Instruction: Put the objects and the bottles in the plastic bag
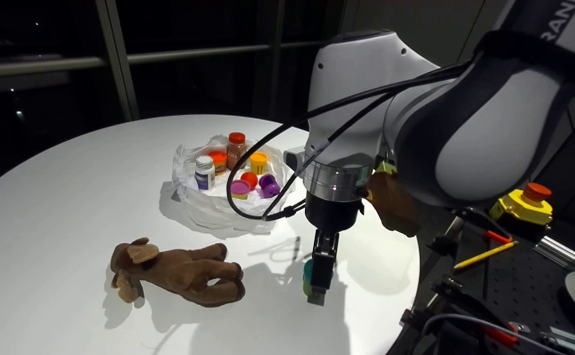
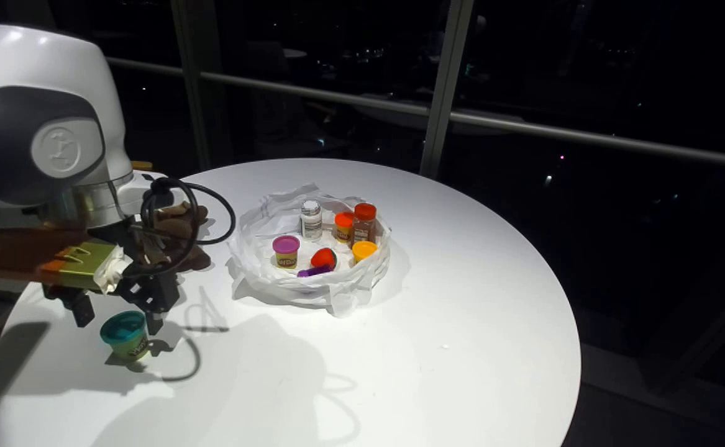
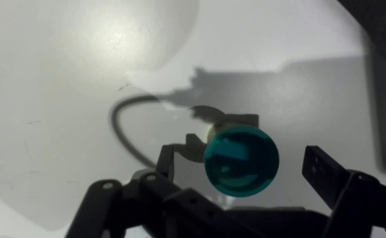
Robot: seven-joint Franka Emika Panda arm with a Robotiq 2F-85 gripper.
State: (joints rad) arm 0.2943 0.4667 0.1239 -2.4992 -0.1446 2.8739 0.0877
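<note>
Between gripper [image 3: 240, 162] fingers [image 3: 321, 172], touching neither: teal tub [image 2: 126, 336].

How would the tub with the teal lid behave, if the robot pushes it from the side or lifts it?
The tub will likely keep its shape when squeezed, as its teal lid shows a clean, round rim. The lid may be slippery, because it shines. Standing upright, the tub should slide rather than roll, though a high push could tip it.

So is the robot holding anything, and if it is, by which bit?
Nothing is held. The gripper is open, and the wrist view shows a gap on each side of the teal-lidded tub.
</note>
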